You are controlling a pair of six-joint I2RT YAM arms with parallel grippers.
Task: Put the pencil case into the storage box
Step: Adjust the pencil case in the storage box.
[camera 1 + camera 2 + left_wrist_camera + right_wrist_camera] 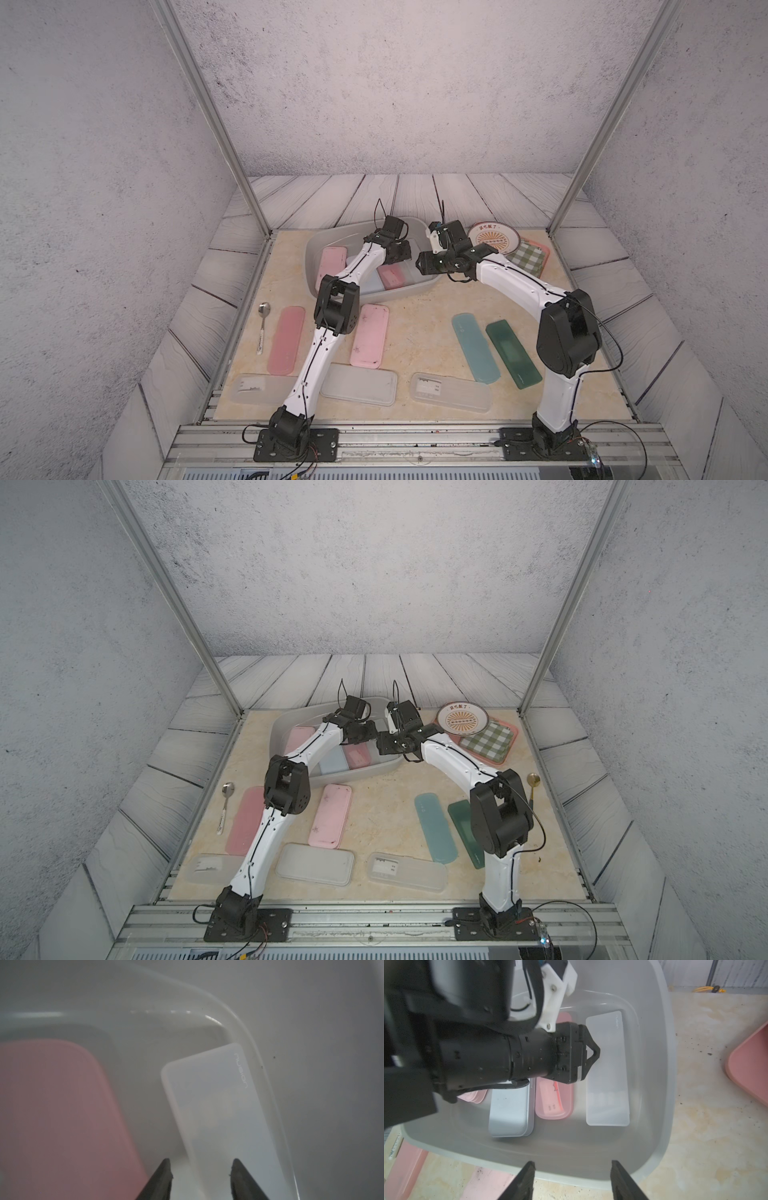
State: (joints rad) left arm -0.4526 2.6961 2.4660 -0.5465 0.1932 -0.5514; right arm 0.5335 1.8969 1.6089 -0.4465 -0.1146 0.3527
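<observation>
The grey storage box [312,266] [277,742] stands at the back middle of the table. On its floor lie a pink pencil case [332,262], a light blue one [508,1111], a translucent pink one [554,1103] and a frosted white one [607,1084] [218,1105]. My left gripper [200,1165] [596,1051] is down inside the box, open, one fingertip over the white case and the other beside its edge. My right gripper [572,1164] hangs open and empty just above the box's near rim [569,1178].
On the table lie a pink case [370,334], a pink lid [286,340], a teal piece [473,347], a green piece [513,353] and clear cases [359,384] [451,392]. A spoon [262,324], a plate [493,237] and a checkered cloth [528,257] are near the edges.
</observation>
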